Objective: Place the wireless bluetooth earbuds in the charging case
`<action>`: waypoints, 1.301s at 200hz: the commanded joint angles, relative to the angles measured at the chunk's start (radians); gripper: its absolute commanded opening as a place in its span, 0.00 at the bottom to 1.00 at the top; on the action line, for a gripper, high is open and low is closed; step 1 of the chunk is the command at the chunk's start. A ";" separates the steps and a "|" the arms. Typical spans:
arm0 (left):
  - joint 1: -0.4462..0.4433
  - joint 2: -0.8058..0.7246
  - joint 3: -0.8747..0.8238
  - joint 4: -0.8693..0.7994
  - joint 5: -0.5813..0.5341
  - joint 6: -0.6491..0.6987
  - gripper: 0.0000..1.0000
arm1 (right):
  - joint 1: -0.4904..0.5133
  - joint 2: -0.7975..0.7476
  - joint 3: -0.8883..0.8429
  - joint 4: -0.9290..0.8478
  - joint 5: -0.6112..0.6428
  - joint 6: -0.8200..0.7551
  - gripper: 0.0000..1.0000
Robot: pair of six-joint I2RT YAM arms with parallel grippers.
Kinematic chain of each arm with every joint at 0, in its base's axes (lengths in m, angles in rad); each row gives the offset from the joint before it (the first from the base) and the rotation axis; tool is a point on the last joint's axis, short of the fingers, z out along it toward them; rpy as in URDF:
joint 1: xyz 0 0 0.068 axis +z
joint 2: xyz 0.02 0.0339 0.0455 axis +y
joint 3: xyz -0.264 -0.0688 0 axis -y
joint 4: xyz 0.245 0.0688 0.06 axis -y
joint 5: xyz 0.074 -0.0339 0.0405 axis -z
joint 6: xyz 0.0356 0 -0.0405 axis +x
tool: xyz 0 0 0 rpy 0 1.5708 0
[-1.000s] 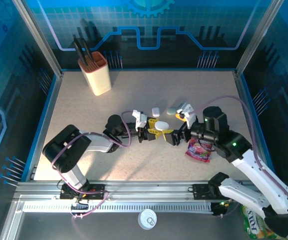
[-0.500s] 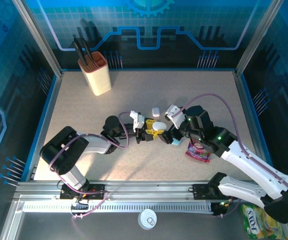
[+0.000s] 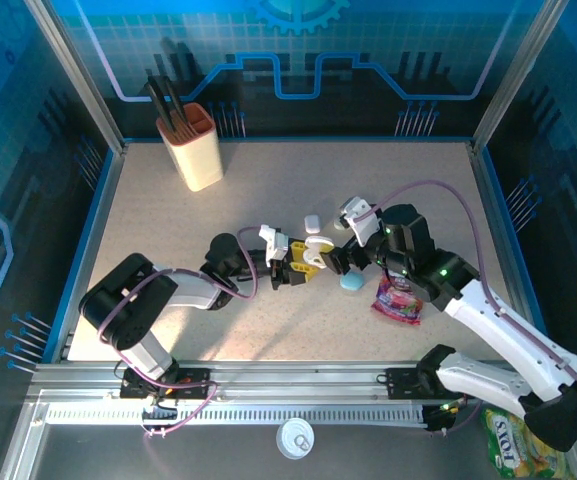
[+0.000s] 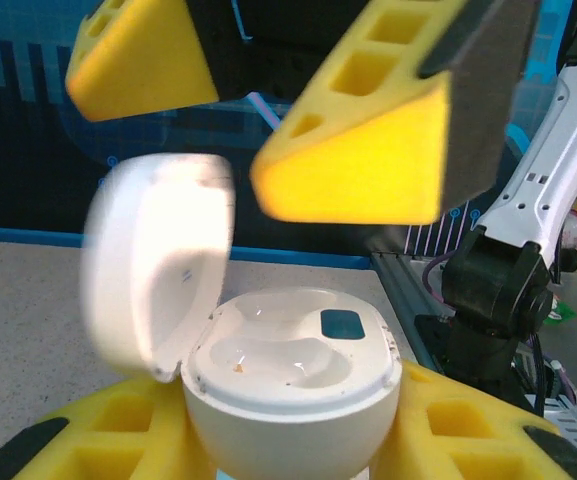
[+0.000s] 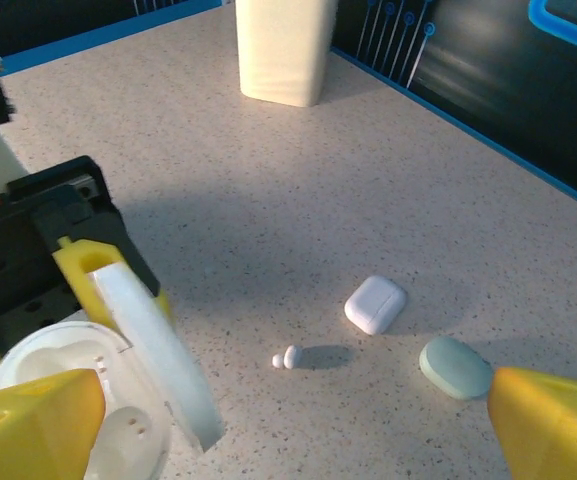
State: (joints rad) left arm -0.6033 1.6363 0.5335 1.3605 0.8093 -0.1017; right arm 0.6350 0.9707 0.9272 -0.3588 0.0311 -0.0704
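Left gripper (image 3: 296, 265) clamped on open case (image 4: 293, 375); wells look empty. Right gripper (image 3: 336, 258) spread wide, empty, above case. Bud (image 5: 288, 357) on table (image 5: 268, 200), near closed case (image 5: 375, 304). Advice: descend straight over bud, pinch gently across its body, hold case level.

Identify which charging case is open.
The round white case in the left gripper: its lid stands flipped up. The small white case and the pale teal case lie shut on the table.
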 commanded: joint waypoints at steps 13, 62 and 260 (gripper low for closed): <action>-0.001 -0.036 -0.010 0.042 0.024 0.028 0.36 | -0.018 0.028 0.048 0.035 -0.001 0.029 0.98; 0.039 -0.015 -0.014 0.042 0.009 0.026 0.37 | -0.039 -0.082 -0.012 0.082 -0.178 0.064 1.00; 0.224 -0.214 -0.165 0.042 -0.024 0.007 0.37 | -0.209 0.727 -0.017 0.378 -0.465 0.762 0.59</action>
State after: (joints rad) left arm -0.3878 1.4570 0.3950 1.3689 0.7834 -0.0994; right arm 0.4110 1.6215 0.8417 -0.0422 -0.4065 0.6579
